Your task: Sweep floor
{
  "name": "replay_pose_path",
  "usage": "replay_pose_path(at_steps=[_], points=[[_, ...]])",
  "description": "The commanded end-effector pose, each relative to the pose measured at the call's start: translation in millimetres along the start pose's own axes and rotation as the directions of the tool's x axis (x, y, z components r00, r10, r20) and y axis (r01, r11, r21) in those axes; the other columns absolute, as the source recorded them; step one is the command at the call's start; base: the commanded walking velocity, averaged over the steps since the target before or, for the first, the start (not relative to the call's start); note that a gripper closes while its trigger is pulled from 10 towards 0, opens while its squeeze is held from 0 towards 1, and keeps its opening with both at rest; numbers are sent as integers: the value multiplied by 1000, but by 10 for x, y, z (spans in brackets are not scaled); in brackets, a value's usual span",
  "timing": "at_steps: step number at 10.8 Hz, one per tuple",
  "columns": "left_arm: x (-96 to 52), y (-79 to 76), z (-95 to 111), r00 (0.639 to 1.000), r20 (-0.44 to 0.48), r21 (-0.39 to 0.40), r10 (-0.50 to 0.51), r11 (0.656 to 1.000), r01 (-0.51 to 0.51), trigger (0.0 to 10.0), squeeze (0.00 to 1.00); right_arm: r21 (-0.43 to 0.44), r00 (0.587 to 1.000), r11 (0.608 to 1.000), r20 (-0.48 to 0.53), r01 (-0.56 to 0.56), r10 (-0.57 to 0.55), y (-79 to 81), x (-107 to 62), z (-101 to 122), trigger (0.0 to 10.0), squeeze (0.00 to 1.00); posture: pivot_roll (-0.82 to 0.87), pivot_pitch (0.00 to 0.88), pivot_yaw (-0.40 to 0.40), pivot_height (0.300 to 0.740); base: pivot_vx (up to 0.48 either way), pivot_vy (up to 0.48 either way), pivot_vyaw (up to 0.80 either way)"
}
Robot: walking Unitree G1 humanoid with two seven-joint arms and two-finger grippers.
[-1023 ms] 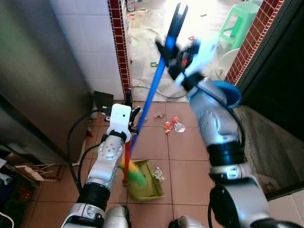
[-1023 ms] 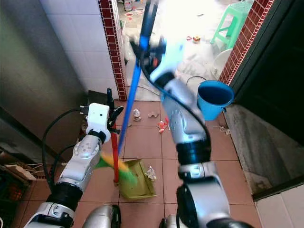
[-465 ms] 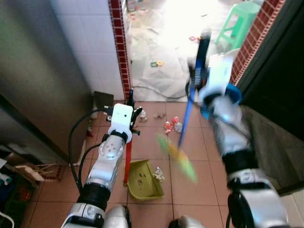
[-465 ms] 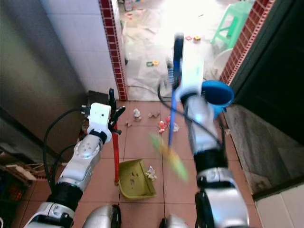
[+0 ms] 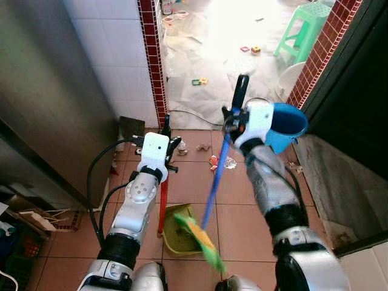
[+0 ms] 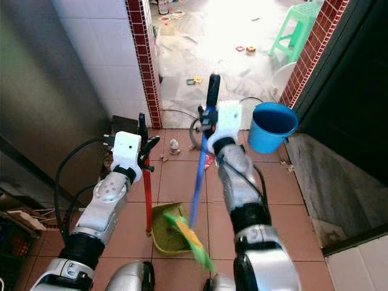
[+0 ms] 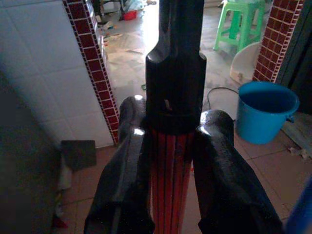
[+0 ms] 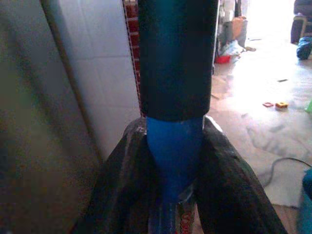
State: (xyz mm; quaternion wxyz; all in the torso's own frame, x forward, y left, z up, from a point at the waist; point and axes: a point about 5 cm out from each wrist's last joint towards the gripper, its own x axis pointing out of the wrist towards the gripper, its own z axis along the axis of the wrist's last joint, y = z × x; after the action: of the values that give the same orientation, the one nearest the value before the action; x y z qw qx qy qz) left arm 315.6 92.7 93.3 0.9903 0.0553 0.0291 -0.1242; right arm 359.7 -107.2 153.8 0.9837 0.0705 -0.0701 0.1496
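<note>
Blue broom handle (image 5: pixel 217 176) clamped in the right gripper (image 5: pixel 233 121) near its black top grip, slanting down across the terracotta floor tiles (image 5: pixel 242 224) to blurred green and yellow bristles (image 5: pixel 200 237) at the mouth of the dustpan. In the right wrist view, both black fingers (image 8: pixel 124 187) pressed against the smooth blue shaft just below the dark grip. Red ribbed dustpan handle (image 7: pixel 168 180) pinched between the left gripper (image 5: pixel 167 136) fingers, upright, a black cap on top, seen close in the left wrist view. From the head views, olive-green dustpan (image 6: pixel 162 233) flat on the tiles beneath that handle; contents hidden behind the bristles, perhaps some scraps. Crumpled white paper scrap (image 5: pixel 202 224) no longer visible beside the pan. More litter (image 5: pixel 219 159), red and silvery wrappers, farther ahead on the tiles. Round blue plastic bucket (image 6: pixel 271 126) near the brick-red tiled wall edge; inside too dark to tell. Green plastic stool (image 5: pixel 305 27) well beyond, on the bright pale floor.
</note>
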Motion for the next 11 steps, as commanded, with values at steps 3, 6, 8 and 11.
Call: replay_pose_path(at_steps=[3, 6, 8, 11], points=[[-1, -60, 7, 999, -8, -18, -33, 999, 32, 10000, 0, -75, 969, 975, 119, -209, 217, 169, 200, 569, 10000, 0, -73, 75, 10, 740, 0, 0, 0], [-12, -32, 92, 998, 24, -28, -55, 998, 56, 10000, 0, -221, 945, 927, 58, -303, 323, 187, 196, 668, 10000, 0, -75, 97, 21, 740, 0, 0, 0], [-65, -1, 209, 995, 83, -52, -56, 997, 60, 10000, 0, -315, 955, 913, 54, -260, 290, 65, 27, 577, 10000, 0, -74, 99, 33, 740, 0, 0, 0], [-145, 147, 511, 975, 221, -109, -8, 994, 33, 10000, 0, -254, 995, 965, 90, 67, -45, -251, -236, 277, 10000, 0, -69, 80, 49, 740, 0, 0, 0]])
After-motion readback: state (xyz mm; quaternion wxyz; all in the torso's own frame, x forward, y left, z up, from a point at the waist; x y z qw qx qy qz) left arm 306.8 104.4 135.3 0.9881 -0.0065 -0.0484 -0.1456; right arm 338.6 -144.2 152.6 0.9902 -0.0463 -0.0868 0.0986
